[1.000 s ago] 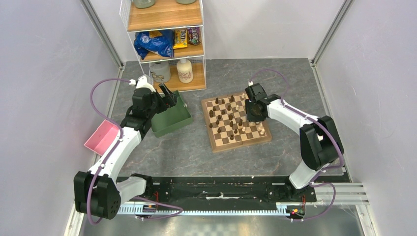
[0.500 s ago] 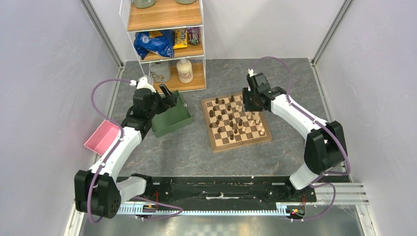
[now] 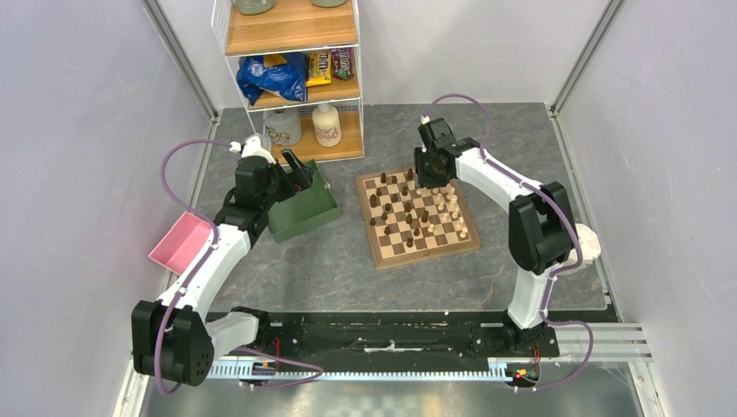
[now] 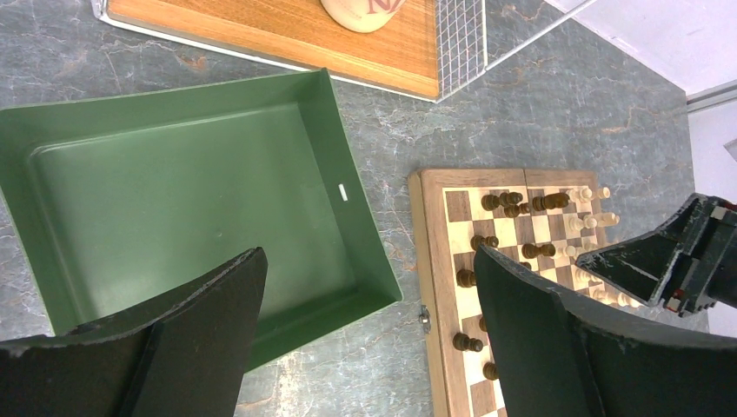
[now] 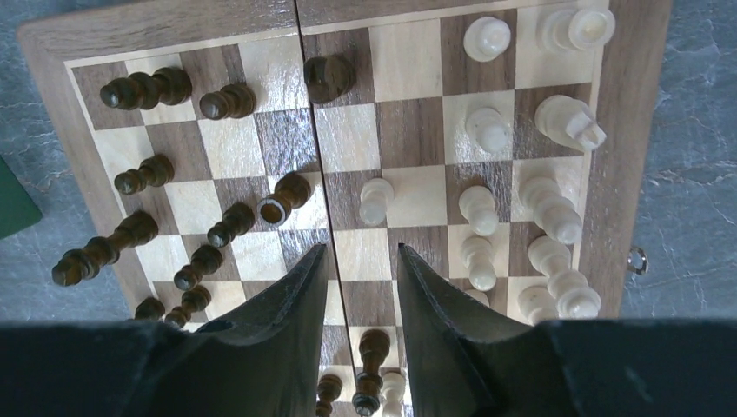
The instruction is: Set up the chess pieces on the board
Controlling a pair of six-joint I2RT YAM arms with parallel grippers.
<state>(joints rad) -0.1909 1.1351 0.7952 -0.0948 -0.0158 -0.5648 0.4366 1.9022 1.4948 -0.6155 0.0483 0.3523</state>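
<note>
The board (image 3: pixel 382 254) lies mid-table with dark pieces (image 3: pixel 393 208) mostly on its left half and cream pieces (image 3: pixel 450 208) mostly on its right. My right gripper (image 3: pixel 428 170) hovers over the board's far edge, part open and empty. In the right wrist view the right gripper (image 5: pixel 361 254) points down at the board (image 5: pixel 622 174), with dark pieces (image 5: pixel 143 87) on the left and cream pieces (image 5: pixel 487 130) on the right. One dark piece (image 5: pixel 374 347) stands loose between the fingers. My left gripper (image 4: pixel 369 261) is wide open and empty over the green tray.
The green tray (image 3: pixel 300 210) sits left of the board and looks empty in the left wrist view (image 4: pixel 174 191). A pink bin (image 3: pixel 180 243) lies at far left. A shelf unit (image 3: pixel 291 78) with bottles and snacks stands behind. A pale round object (image 3: pixel 584 243) lies at right.
My right gripper has moved from over the board's right side to its far edge, toward the back left. The left arm has not moved.
</note>
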